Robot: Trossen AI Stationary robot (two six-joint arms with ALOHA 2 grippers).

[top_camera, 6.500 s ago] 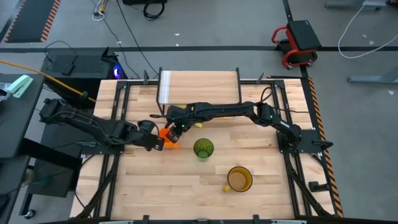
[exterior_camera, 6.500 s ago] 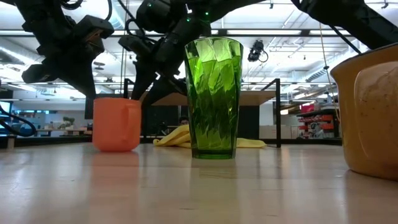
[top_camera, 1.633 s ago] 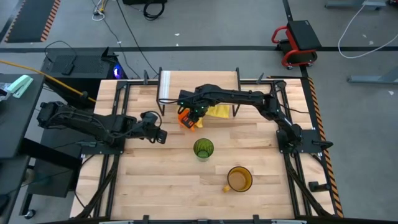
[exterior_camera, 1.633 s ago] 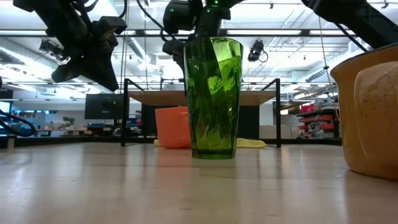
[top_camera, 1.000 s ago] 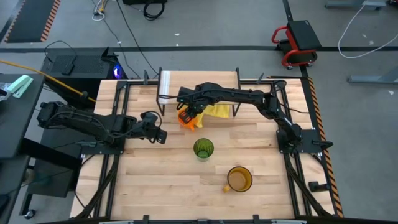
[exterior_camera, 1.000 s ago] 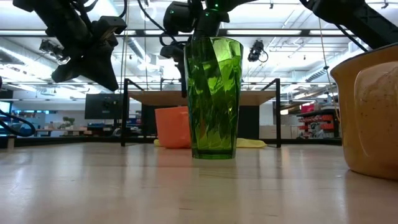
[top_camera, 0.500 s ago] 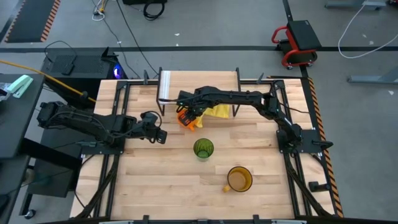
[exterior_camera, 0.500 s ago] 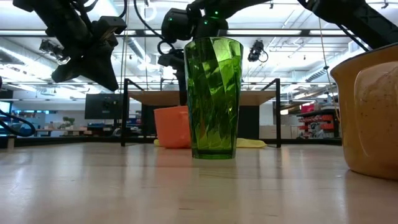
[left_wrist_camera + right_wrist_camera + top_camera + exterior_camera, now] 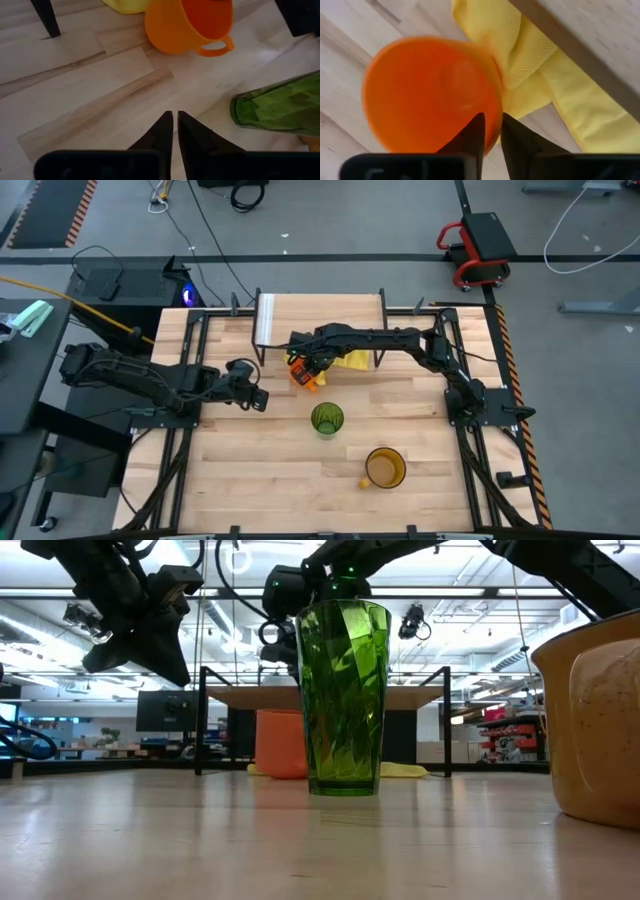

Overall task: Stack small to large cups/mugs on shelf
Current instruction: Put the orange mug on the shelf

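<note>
The small orange mug (image 9: pixel 303 374) (image 9: pixel 279 743) (image 9: pixel 187 22) stands upright on the table just in front of the shelf (image 9: pixel 320 319) (image 9: pixel 440 696). My right gripper (image 9: pixel 307 364) (image 9: pixel 490 131) reaches down onto it from above and is closing on its rim. The green tumbler (image 9: pixel 326 419) (image 9: pixel 343 698) and the amber mug (image 9: pixel 384 468) (image 9: pixel 597 720) stand on their bases nearer the table's front. My left gripper (image 9: pixel 257 397) (image 9: pixel 175 125) hovers shut above the table, left of the tumbler, touching nothing. My right gripper is about to grip the orange mug by its rim (image 9: pixel 495 117), on the side toward the yellow cloth. One finger (image 9: pixel 474 131) is inside the mug and the other outside, with the wall between them. The fingers come from above, pointing down. The mug stays upright; whether its base has left the table I cannot tell.
A yellow cloth (image 9: pixel 352 359) (image 9: pixel 540 70) lies under the shelf's front edge, right beside the orange mug. The shelf's black legs (image 9: pixel 446 720) stand at its corners. Bare tabletop (image 9: pixel 250 470) spreads left of the tumbler and the amber mug.
My right gripper has shifted a little toward the table's right and far edge above the orange mug, and the mug has moved slightly with it.
</note>
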